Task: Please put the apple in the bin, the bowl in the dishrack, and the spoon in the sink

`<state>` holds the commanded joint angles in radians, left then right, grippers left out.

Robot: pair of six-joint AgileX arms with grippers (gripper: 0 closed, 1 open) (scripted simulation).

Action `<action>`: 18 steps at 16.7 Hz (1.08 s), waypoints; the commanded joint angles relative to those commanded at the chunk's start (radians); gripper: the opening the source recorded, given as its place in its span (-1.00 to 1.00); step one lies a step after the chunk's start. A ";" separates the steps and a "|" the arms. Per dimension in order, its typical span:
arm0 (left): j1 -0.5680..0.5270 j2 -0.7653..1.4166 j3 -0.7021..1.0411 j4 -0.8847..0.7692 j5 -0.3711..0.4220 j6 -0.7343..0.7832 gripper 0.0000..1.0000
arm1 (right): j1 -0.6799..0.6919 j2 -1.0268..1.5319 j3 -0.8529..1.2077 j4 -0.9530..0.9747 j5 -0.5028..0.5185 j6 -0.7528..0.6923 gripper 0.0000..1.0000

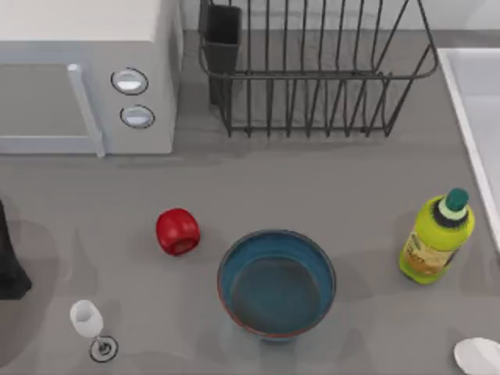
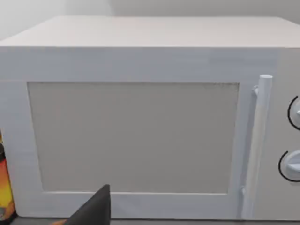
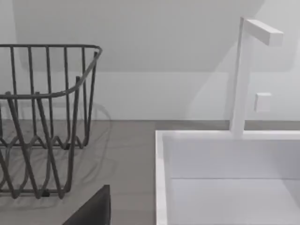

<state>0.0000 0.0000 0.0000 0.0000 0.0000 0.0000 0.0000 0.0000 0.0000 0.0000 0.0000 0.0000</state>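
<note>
Three task items loose on the desk (image 1: 328, 180): apple (image 1: 177, 231) at 9 o'clock of the bowl (image 1: 276, 283), spoon (image 1: 478, 355) at 4. Green bottle (image 1: 436, 238) between bowl and sink (image 1: 476, 109). Dishrack (image 1: 312, 70) at 12, microwave (image 1: 86, 78) at 10, wine glass (image 1: 87, 322) at 8. Can't tell either tool's opening.

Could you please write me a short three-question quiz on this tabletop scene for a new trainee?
1. True or false: the apple already sits inside the bowl.
2. Which object stands nearest the sink: A) wine glass B) green bottle C) microwave?
3. Fill in: the dark utensil cup hangs at the dishrack corner nearest the ____.

Key: 1 false, it lies on the table to the bowl's left; 2 B; 3 microwave.
</note>
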 joint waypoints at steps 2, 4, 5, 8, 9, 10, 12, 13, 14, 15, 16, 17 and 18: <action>0.000 0.000 0.000 0.000 0.000 0.000 1.00 | 0.000 0.000 0.000 0.000 0.000 0.000 1.00; -0.013 0.031 0.026 -0.026 -0.001 0.008 1.00 | 0.000 0.000 0.000 0.000 0.000 0.000 1.00; -0.026 0.062 0.054 -0.051 -0.003 0.016 1.00 | 0.000 0.000 0.000 0.000 0.000 0.000 1.00; -0.081 0.219 0.195 -0.160 -0.008 0.053 1.00 | 0.000 0.000 0.000 0.000 0.000 0.000 1.00; -0.103 0.293 0.258 -0.205 -0.010 0.069 1.00 | 0.000 0.000 0.000 0.000 0.000 0.000 1.00; -0.127 0.374 0.325 -0.254 -0.013 0.087 1.00 | 0.000 0.000 0.000 0.000 0.000 0.000 1.00; -0.179 0.555 0.473 -0.361 -0.018 0.129 1.00 | 0.000 0.000 0.000 0.000 0.000 0.000 1.00; -0.207 0.653 0.551 -0.418 -0.021 0.152 1.00 | 0.000 0.000 0.000 0.000 0.000 0.000 1.00; -0.234 0.754 0.630 -0.475 -0.024 0.176 1.00 | 0.000 0.000 0.000 0.000 0.000 0.000 1.00; -0.263 0.857 0.711 -0.533 -0.027 0.202 1.00 | 0.000 0.000 0.000 0.000 0.000 0.000 1.00; -0.291 0.963 0.793 -0.592 -0.030 0.230 1.00 | 0.000 0.000 0.000 0.000 0.000 0.000 1.00; -0.319 1.070 0.875 -0.651 -0.033 0.259 1.00 | 0.000 0.000 0.000 0.000 0.000 0.000 1.00; -0.347 1.176 0.956 -0.709 -0.036 0.289 1.00 | 0.000 0.000 0.000 0.000 0.000 0.000 1.00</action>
<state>-0.3466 1.1765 0.9562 -0.7087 -0.0363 0.2889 0.0000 0.0000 0.0000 0.0000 0.0000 0.0000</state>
